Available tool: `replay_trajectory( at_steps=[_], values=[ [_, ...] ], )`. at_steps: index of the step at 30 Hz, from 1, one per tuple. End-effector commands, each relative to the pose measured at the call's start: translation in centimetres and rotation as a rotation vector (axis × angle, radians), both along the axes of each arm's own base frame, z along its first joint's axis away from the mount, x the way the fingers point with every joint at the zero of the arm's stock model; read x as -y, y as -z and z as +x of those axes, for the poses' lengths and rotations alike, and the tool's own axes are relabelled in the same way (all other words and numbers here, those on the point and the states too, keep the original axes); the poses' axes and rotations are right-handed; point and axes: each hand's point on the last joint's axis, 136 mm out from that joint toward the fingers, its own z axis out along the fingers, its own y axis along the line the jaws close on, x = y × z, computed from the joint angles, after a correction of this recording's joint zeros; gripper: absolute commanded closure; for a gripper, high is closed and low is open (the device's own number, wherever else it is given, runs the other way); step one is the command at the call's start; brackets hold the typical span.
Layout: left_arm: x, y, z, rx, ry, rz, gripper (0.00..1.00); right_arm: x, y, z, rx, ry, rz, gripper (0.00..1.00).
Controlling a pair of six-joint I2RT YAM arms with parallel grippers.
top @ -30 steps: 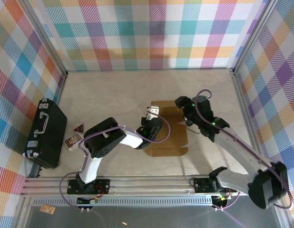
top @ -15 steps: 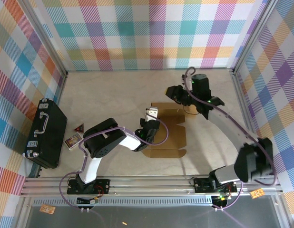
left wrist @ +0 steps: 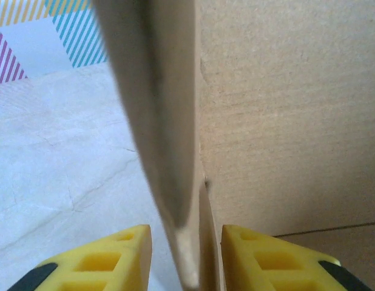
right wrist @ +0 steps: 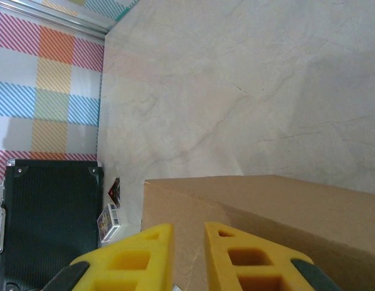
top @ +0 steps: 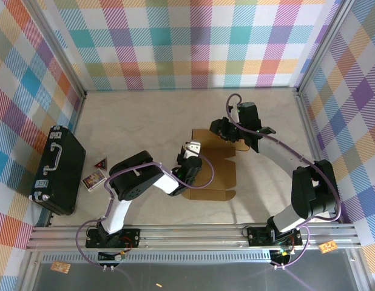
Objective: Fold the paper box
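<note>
The paper box (top: 218,176) is a brown cardboard sheet lying partly folded in the middle of the table. My left gripper (top: 192,153) is at its left edge. In the left wrist view a raised flap of the box (left wrist: 169,121) stands edge-on between the yellow fingers (left wrist: 114,257), with a gap on each side, so the left gripper (left wrist: 186,239) is open. My right gripper (top: 224,129) is at the box's far edge. In the right wrist view its jaws (right wrist: 189,233) are nearly together on the cardboard (right wrist: 272,206), which runs into the narrow slit.
A black hard case (top: 57,170) lies at the left wall and shows as well in the right wrist view (right wrist: 48,218). A small card box (top: 92,179) and a triangular piece (top: 101,162) lie beside it. Plaid walls enclose three sides.
My right arm swung from the box's right side to its far edge and its jaws closed. My left gripper's jaws parted around the flap while staying at the left edge.
</note>
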Motion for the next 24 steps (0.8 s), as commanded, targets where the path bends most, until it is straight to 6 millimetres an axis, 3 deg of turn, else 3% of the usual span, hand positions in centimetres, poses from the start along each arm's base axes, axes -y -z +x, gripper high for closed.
replay_trajectory(
  at_steps=[1, 4, 8, 10, 14, 15, 19, 24],
  values=[
    [-0.5, 1.3, 0.2, 0.002, -0.019, 0.039, 0.75, 0.4, 0.1, 0.0, 0.020, 0.008, -0.013, 0.79],
    [-0.7, 1.5, 0.4, 0.008, -0.026, 0.037, 0.97, 0.4, 0.1, 0.0, 0.019, 0.012, -0.013, 0.78],
    [-0.8, 0.8, 0.3, 0.021, -0.027, 0.028, 1.00, 0.2, -0.1, 0.0, 0.025, 0.004, 0.005, 0.75],
    [-1.0, 0.1, -0.1, 0.030, -0.016, 0.011, 0.72, -0.1, -1.0, 0.0, 0.043, -0.007, 0.023, 0.71],
    [-2.1, -2.3, -1.9, 0.041, 0.029, -0.040, 0.52, -0.1, -4.1, 0.0, 0.074, -0.043, -0.012, 0.56],
    [-2.5, -3.1, -2.4, 0.039, 0.038, -0.048, 0.43, 0.3, -4.8, 0.0, 0.079, -0.042, -0.039, 0.52],
    [-3.7, -4.2, -4.0, -0.016, 0.070, -0.049, 0.37, 2.4, -6.4, -0.4, 0.078, -0.017, -0.087, 0.37],
    [-4.9, -6.0, -6.4, -0.091, 0.115, 0.022, 0.36, 5.2, -7.2, -2.1, 0.055, -0.023, -0.147, 0.30]
  ],
)
